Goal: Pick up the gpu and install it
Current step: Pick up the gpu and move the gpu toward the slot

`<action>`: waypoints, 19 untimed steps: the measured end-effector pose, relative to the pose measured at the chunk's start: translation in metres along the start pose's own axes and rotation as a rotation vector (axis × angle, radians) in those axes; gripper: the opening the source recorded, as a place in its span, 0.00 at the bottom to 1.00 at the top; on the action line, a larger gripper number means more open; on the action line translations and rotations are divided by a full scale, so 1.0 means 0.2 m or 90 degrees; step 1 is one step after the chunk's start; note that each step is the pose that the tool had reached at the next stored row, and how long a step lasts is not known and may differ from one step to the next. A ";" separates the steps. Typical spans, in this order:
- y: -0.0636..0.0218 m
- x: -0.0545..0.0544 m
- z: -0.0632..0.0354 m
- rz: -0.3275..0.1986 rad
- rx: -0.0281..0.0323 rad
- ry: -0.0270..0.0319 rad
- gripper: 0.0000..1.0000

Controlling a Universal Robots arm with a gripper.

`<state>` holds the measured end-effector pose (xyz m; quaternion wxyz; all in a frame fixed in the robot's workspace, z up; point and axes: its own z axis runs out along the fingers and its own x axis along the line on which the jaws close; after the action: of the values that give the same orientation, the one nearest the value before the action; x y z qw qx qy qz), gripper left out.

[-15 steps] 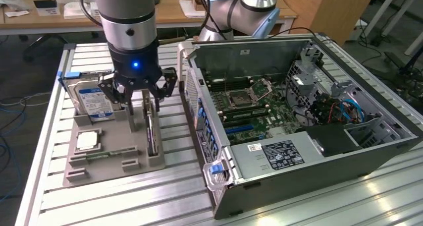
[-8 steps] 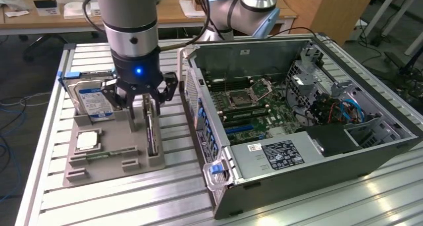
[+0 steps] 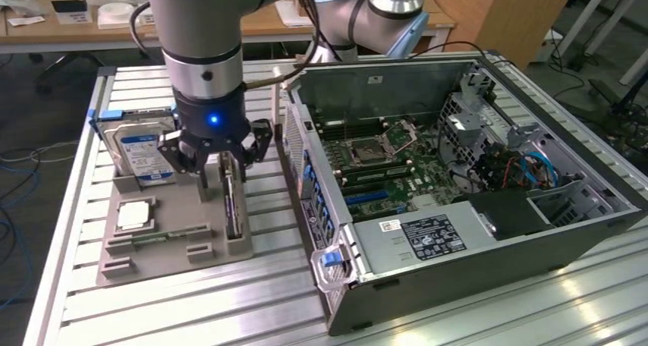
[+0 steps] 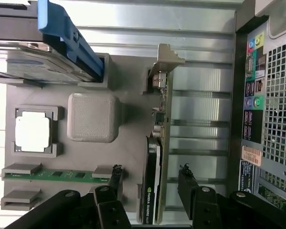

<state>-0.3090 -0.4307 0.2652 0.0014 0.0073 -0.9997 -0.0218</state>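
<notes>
Fingers (image 4: 116, 180) of mine are spread wide, one on each side of the gpu (image 4: 155, 191). It stands on its thin edge in the grey tray (image 4: 131, 148) on the desk (image 3: 202, 308), near the case (image 3: 456, 274).

I see the gpu (image 3: 234, 202) standing on edge in the tray (image 3: 162, 266), along the side nearest the computer case (image 3: 426, 285), which sits on the table (image 3: 202, 308) at the exterior view's right. My gripper (image 3: 224, 180) hangs over the gpu, one finger either side. The hard drive (image 3: 142, 152) stands at the tray's far end.
</notes>
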 end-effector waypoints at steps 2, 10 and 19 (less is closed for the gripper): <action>-0.001 0.00 0.018 0.016 -0.0001 -0.0007 0.59; -0.004 0.00 0.090 0.032 0.0000 -0.0013 0.59; 0.016 -0.01 0.173 0.033 0.0005 -0.0014 0.59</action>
<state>-0.3078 -0.4259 0.2307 0.0009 -0.0186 -0.9996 -0.0213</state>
